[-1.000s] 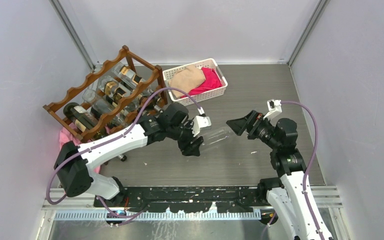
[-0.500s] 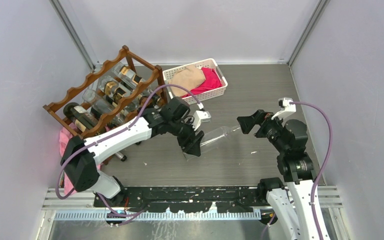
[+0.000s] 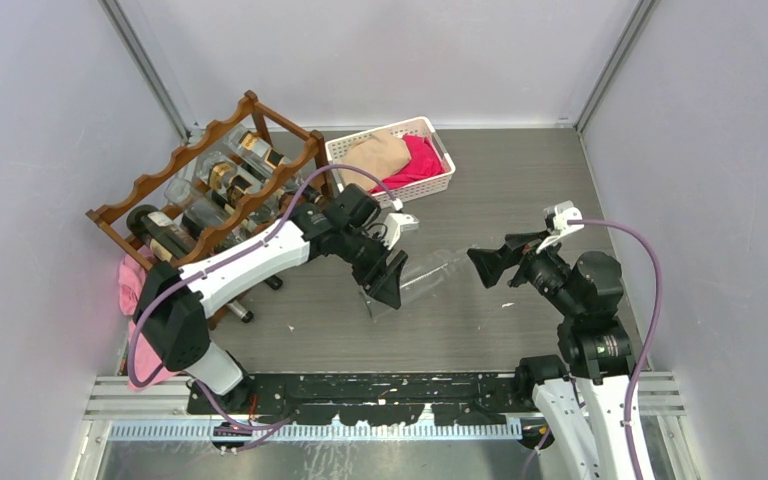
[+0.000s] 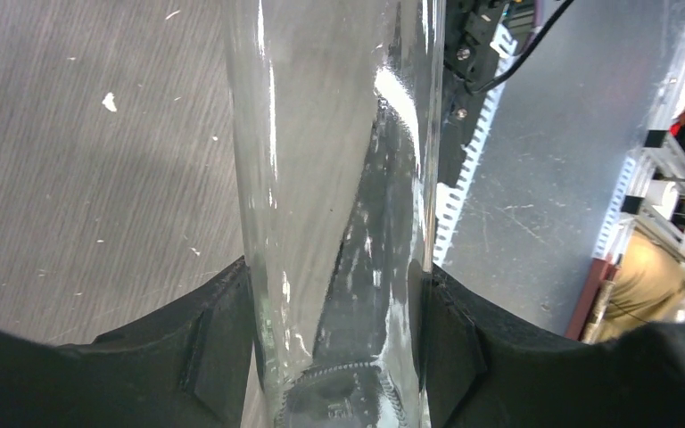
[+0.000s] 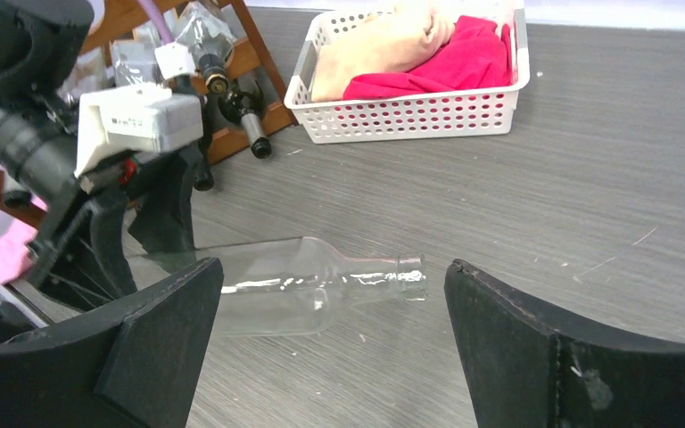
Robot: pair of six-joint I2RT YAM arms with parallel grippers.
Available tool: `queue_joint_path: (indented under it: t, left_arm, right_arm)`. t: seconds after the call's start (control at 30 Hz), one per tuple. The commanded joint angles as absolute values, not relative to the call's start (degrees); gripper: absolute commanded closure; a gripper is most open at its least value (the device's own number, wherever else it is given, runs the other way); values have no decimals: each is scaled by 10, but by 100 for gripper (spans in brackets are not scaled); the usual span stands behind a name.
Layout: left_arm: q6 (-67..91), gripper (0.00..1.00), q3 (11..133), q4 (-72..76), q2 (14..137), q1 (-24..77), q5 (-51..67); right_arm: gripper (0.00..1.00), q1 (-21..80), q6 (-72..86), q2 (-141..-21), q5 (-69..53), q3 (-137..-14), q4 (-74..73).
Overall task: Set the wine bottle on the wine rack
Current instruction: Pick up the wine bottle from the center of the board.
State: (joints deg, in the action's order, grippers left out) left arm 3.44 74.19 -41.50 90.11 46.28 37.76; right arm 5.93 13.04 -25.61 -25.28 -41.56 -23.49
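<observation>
Grey table (image 3: 520, 190): your left gripper (image 3: 385, 285) pinches the wine bottle (image 3: 432, 272), neck pointing away from the wine rack (image 3: 210, 195), toward the spread right gripper (image 3: 484, 267).

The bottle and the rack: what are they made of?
The bottle looks like clear glass, possibly plastic: the table grain shows through it and it glints. The rack looks like reddish-brown wood, seemingly varnished, with carved wavy rails.

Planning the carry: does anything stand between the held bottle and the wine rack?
Nothing visible does. The left gripper holds the wine bottle; only the left arm itself spans the table to the wine rack. The white basket sits off that line.
</observation>
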Motion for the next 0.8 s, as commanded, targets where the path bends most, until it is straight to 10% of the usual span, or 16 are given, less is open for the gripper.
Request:
queue_joint_path:
  t: [0.0,0.77]
  left_arm:
    - [48,100,787,-414,893,459,460]
    - [34,100,773,-570,848,434,533]
  right_arm:
    - [0,64,43,-243,-267,-443,-230]
    - [0,147,-294,-264,-468,-436,-301]
